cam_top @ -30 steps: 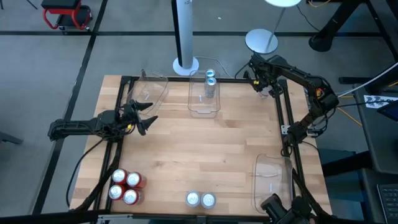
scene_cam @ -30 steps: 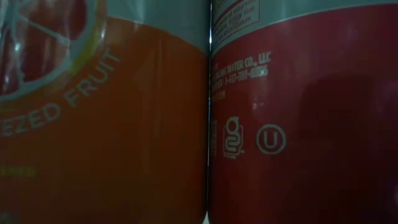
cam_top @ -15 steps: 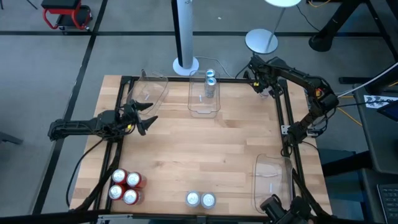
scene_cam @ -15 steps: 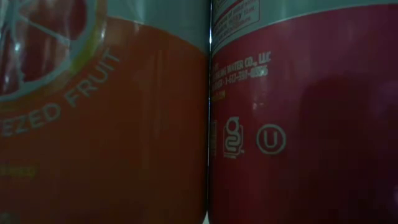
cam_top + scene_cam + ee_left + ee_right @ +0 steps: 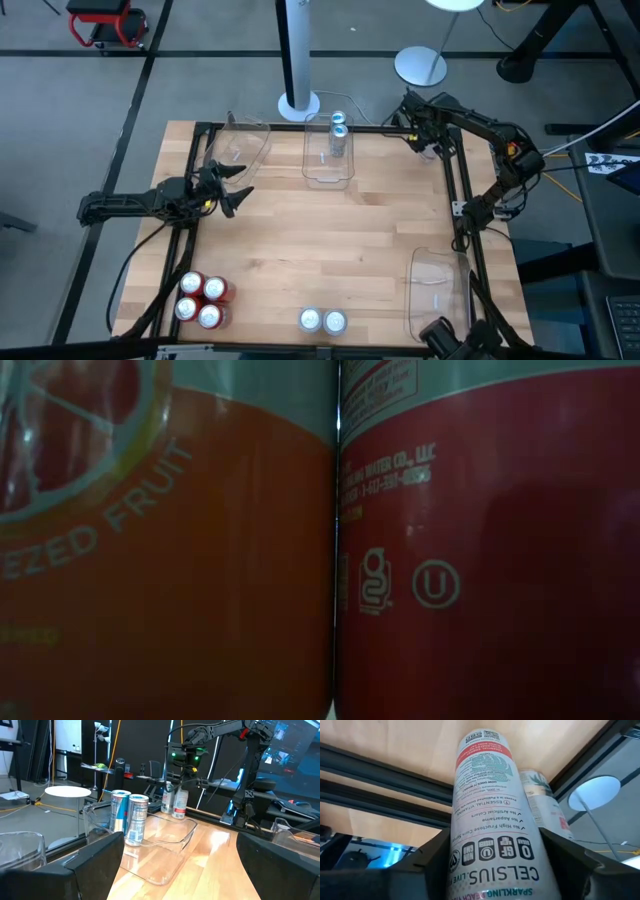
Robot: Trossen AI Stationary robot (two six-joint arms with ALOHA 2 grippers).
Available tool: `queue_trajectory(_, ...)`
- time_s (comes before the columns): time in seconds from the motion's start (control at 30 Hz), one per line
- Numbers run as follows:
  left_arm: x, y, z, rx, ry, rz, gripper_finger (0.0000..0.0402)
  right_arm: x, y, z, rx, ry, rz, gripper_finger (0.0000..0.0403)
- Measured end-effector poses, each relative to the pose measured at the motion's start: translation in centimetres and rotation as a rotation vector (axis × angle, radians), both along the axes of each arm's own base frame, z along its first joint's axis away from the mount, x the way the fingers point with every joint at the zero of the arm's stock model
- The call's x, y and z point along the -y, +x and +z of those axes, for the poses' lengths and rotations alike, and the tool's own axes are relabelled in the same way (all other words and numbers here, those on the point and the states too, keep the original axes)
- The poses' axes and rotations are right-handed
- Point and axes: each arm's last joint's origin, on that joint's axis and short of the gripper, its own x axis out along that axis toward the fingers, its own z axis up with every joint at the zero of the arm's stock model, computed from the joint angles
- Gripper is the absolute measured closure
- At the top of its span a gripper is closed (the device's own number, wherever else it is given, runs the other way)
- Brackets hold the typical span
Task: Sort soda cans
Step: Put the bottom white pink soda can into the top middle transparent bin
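My right gripper (image 5: 428,138) reaches down at the table's far right corner, shut on a white soda can (image 5: 492,820). A second white can (image 5: 542,805) stands right behind it. Both cans (image 5: 175,802) stand on the table under that arm in the left wrist view. My left gripper (image 5: 228,188) hangs open at the left edge, holding nothing. Two blue-silver cans (image 5: 338,124) stand in the far middle bin (image 5: 328,172). Several red cans (image 5: 200,298) stand near left and two silver ones (image 5: 322,321) at the near edge. My right gripper pinches the white can's wall (image 5: 455,845) between its two fingers, one on each opposite side, at the can's upper part. The fingers (image 5: 427,865) come from above, slanting down along the can. The can stands upright, its base (image 5: 482,737) on the wood.
An empty clear bin (image 5: 245,148) sits at the far left and another (image 5: 435,280) at the near right. A black frame (image 5: 465,210) runs round the table. An orange can and a red can (image 5: 480,560) fill the low view. A white pole base (image 5: 298,105) stands behind the table.
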Motion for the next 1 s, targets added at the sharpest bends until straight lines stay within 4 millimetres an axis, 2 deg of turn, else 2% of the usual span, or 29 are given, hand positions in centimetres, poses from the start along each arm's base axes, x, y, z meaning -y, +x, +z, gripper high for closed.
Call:
queue_trajectory(0.13,0.0,0.0,0.0,-0.001,0.003,0.0,0.0027,-0.9,0.6,0.2,-0.014,0.007,0.04,0.0152)
queue_trajectory(0.23,0.0,0.0,0.0,-0.001,0.003,0.0,0.0027,-1.6,1.7,1.1,0.002,-0.009,0.082,0.0152)
queue_trajectory(0.47,0.0,0.0,0.0,-0.001,0.002,0.0,0.0027,-3.5,5.5,4.7,0.083,-0.109,0.212,0.0152)
queue_trajectory(0.73,0.0,0.0,0.0,-0.003,0.006,0.0,0.0027,-7.1,9.8,8.8,0.243,-0.201,0.392,0.0152)
queue_trajectory(1.0,0.0,0.0,0.0,-0.003,0.006,0.001,0.0027,-10.4,13.1,10.7,0.408,-0.299,0.544,0.0152)
